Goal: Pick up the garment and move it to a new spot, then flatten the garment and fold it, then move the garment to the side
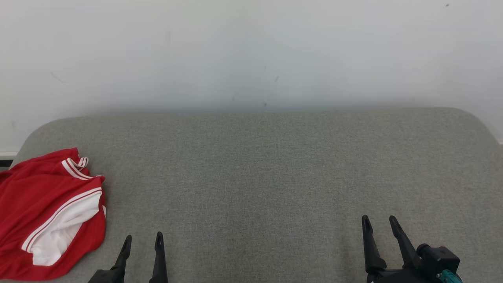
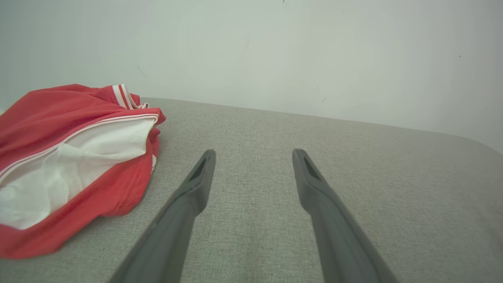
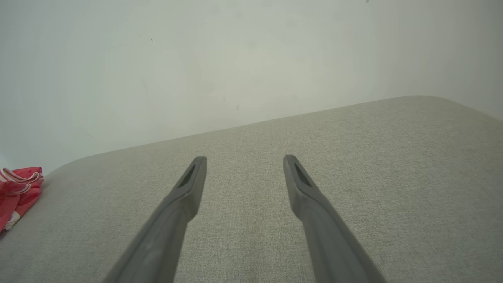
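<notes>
**Both pincers and the garment on the work surface.** The left pincer (image 1: 143, 236), with two long dark fingers, was held spread to its widest over the grey woven cloth-covered surface (image 1: 255, 177). Nothing was gripped or touched between its fingers. The right pincer (image 1: 379, 218) was spread equally wide and was also empty, well apart from the left one. The crumpled red garment with white striped trim and white lining (image 1: 31, 188) was laid on the surface near the left pincer, on its outer left side and untouched by it. It was well apart from the right pincer. Its white-lined opening was turned toward the left pincer's fingers (image 2: 188, 196), and a striped band was placed at the end beyond the fingertips. The heap was cut by the head view's edge, so its long axis could not be told.
</notes>
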You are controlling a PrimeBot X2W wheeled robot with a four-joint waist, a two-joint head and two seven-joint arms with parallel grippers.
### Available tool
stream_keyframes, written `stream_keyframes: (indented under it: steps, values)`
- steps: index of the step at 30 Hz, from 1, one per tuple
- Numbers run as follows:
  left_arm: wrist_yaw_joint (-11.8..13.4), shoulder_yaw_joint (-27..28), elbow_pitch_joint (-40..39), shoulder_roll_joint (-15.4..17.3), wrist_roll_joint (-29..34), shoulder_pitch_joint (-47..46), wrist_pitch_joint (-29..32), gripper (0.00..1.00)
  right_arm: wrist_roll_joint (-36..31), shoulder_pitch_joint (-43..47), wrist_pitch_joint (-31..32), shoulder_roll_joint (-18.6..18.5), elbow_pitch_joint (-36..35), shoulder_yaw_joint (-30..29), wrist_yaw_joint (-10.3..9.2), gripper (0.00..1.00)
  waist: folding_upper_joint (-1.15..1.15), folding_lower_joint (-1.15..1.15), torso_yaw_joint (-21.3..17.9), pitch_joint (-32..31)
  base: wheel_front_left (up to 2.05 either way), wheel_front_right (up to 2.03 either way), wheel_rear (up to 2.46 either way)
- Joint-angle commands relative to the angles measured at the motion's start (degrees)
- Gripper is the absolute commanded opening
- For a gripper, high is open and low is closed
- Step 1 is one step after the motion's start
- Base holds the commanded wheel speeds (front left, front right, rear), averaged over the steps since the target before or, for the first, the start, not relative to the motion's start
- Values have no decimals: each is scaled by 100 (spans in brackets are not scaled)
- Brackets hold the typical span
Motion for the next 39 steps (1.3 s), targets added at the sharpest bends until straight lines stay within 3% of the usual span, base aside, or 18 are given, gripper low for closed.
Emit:
stream_keyframes:
  steps: [1, 14, 39]
  values:
    - [-3, 24, 5, -23, 68, 53, -57, 100, -107, 22, -60, -7, 11, -6, 17, 100, 0, 0, -1, -7, 0, 0, 0]
    - [-141, 117, 201, -93, 48, 30, -196, 100, -211, 21, -84, -7, 253, -29, 20, 100, 0, 0, -9, -69, 0, 0, 0]
    - [-147, 131, 312, -113, -56, 70, -212, 100, -121, 51, -47, -6, 273, -46, 20, 100, 0, 0, 8, -122, 0, 0, 0]
